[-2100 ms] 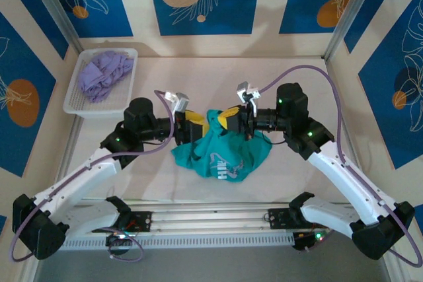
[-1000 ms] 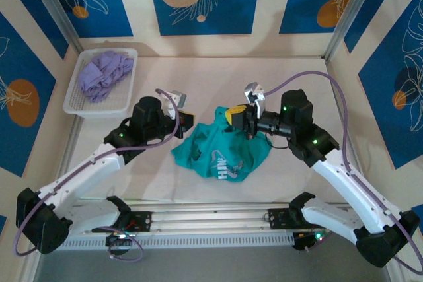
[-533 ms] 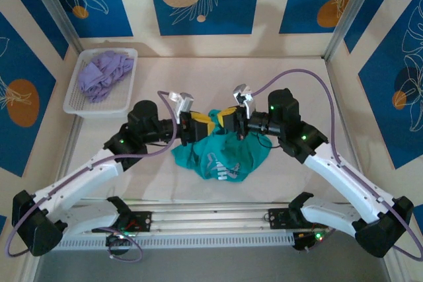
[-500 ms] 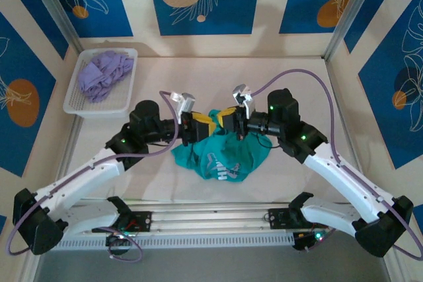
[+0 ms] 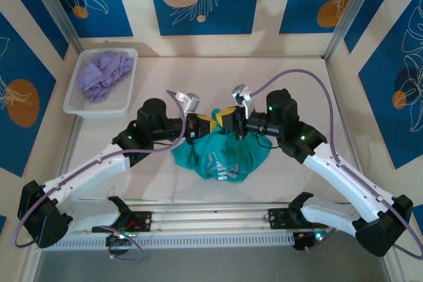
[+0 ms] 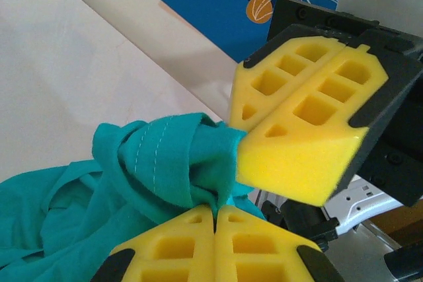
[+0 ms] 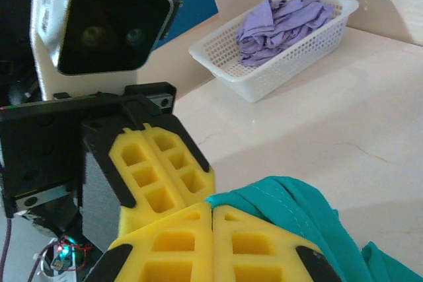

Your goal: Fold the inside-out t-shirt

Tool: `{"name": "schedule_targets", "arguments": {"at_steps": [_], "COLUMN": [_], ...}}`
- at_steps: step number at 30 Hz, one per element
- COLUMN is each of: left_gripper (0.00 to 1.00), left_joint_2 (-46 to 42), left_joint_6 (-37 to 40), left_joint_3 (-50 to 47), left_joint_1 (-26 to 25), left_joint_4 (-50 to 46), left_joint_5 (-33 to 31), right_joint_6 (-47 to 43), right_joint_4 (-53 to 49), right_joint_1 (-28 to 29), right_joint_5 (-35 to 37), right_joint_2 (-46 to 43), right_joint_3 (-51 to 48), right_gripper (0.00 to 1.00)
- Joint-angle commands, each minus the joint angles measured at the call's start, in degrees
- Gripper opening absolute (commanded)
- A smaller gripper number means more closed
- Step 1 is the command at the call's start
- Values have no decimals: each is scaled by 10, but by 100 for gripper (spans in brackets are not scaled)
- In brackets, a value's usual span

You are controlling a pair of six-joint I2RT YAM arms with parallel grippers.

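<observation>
- Find the inside-out t-shirt crumpled in a teal heap on the tabletop, toward the near side, between the two arms, with its top bunch drawn up into a peak.
- Read the right jaws as pressed together on a twisted fold of that peak, and the left jaws as likewise pressed together, pinching the same bunch just beside them, nose to nose.
- Cannot tell from the wrist views how much cloth sits inside the left pinch; possibly only a thin edge.
- Expect soft, light, limp cotton: no stiffness, nothing fragile, likely to drape and drag under its own weight.
- Count on fair grip against the yellow foam pads rather than slipping, though a shallow bite could probably pull free.
- Allow for stretch; expect a pull apart to tighten the twist before opening it.
- Take hold along a sewn edge, such as the stitched hem in the left wrist view, rather than mid-panel, so as to have a line to trace outward.
- Once spread flat, aim for the shoulders or bottom corners; use the white print as a guide to orientation.
- Leave alone the lavender garment in the white basket at far left, well apart from the heap.
</observation>
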Motion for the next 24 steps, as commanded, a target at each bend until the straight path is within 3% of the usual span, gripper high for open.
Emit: {"name": "schedule_targets", "arguments": {"at_steps": [1, 8, 24], "left_gripper": [0, 0, 0], "left_joint_2": [-34, -72, -100], "left_joint_6": [20, 26, 58], "left_joint_3": [3, -10, -18], "left_joint_1": [17, 44, 53], "left_joint_4": [0, -5, -8], "left_joint_5": [-1, 11, 29], "right_joint_6": [-7, -8, -28], "right_joint_4": [-19, -26, -32], "right_joint_1": [2, 1, 22], "right_joint_5": [44, 48, 20], "right_joint_2": [-11, -7, 40], "right_joint_3": [17, 17, 25], "right_gripper": [0, 2, 0]}}
